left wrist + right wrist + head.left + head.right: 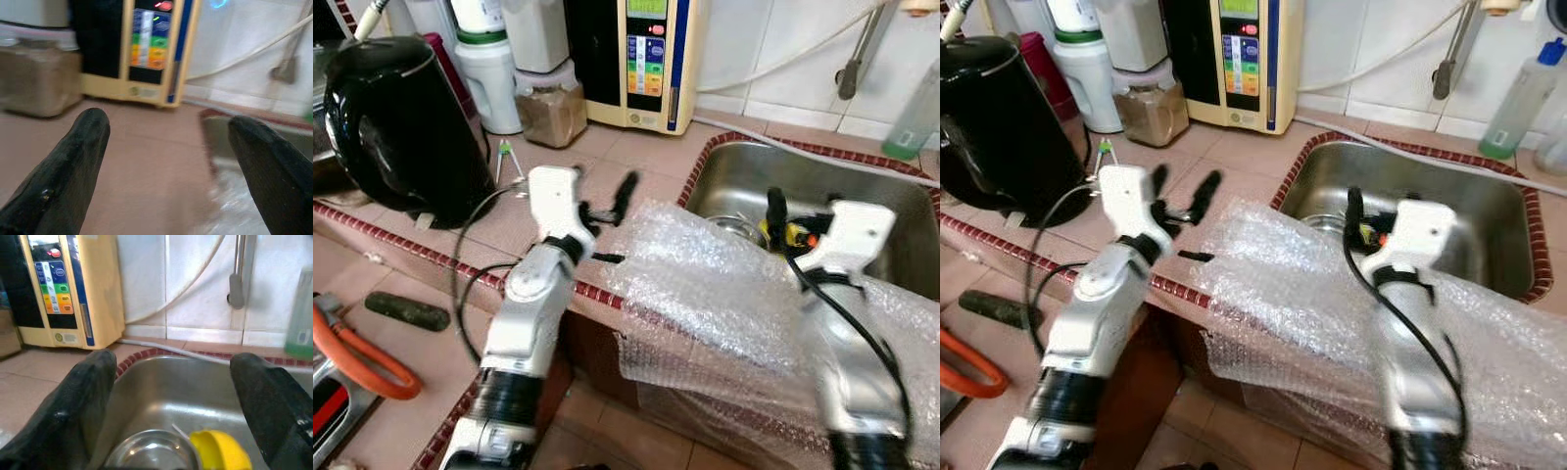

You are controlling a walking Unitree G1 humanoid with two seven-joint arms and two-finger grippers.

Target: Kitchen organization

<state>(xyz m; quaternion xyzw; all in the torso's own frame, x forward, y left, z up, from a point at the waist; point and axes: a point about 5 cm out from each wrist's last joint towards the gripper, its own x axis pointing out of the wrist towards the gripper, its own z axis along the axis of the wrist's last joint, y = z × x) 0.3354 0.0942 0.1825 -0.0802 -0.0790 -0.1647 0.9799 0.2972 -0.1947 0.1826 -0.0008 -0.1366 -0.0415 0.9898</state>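
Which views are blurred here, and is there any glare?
Left wrist view: soft throughout, the water dispenser panel smeared. Right wrist view: sharper, the sink readable. Eye views: mild motion blur on the left gripper; bubble wrap glints whitish.

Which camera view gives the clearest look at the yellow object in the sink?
The right wrist view: the yellow object sits large and sharp beside a steel bowl. In the eye views it is a small yellow speck behind the right pincer. The left wrist view catches the sink's edge.
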